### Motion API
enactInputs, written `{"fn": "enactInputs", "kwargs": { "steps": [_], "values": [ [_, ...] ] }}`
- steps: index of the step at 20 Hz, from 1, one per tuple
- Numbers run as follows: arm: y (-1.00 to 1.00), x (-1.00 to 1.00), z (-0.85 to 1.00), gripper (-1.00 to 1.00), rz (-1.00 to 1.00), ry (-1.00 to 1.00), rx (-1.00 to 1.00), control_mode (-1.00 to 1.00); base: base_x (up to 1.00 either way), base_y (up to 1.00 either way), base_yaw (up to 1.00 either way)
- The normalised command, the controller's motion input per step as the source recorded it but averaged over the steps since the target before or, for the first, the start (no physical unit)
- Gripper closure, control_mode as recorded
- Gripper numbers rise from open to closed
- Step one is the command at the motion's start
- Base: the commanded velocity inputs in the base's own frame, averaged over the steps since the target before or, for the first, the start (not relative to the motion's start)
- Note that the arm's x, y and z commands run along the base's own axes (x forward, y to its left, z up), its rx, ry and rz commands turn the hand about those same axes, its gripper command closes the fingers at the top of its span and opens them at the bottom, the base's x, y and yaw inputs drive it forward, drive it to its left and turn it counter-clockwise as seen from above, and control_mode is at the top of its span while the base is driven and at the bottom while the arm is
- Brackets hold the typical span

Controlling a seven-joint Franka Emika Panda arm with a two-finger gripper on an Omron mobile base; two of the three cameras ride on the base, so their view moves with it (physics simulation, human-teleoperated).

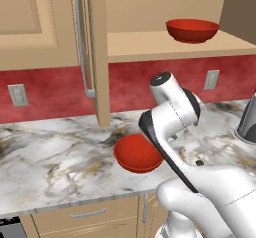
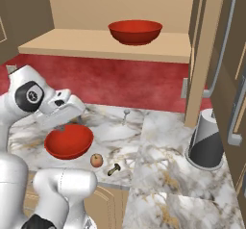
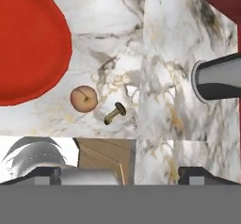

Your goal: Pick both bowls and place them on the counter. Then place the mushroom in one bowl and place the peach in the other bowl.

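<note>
Glossy rounded red bowl point(image 2: 68, 141) rests on veined marble counter point(image 2: 163, 175).

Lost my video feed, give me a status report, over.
Gripper jaws open, empty, above the counter. One bowl on counter, second bowl on the shelf. Peach and mushroom loose beside the counter bowl. Nothing in the way.

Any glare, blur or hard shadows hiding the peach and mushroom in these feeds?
Hand view: sharp, evenly lit, peach and mushroom clear on the counter. Right base view: both small but crisp, faint shadows. Left base view: soft sheen on the near bowl, no blur.
</note>
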Motion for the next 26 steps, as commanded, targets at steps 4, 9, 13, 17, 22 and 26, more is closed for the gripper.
{"fn": "enactInputs", "kwargs": {
  "steps": [4,9,13,17,22,26],
  "values": [
    [-0.15,0.00,0.54,-1.00,-0.42,-0.25,0.17,-1.00,0.00,0.00,0.00],
    [-0.18,-0.01,0.27,-1.00,-0.32,-0.44,0.13,-1.00,0.00,0.00,0.00],
    [-0.20,-0.10,0.01,-1.00,-0.23,-0.60,0.13,-1.00,0.00,0.00,0.00],
    [-0.26,-0.18,0.37,-1.00,-0.22,-0.53,0.15,-1.00,0.00,0.00,0.00],
    [-0.36,-0.01,0.81,-1.00,-0.22,-0.27,0.19,-1.00,0.00,0.00,0.00],
    [-0.50,0.08,0.96,-1.00,-0.18,-0.13,0.21,-1.00,0.00,0.00,0.00]
  ]
}}
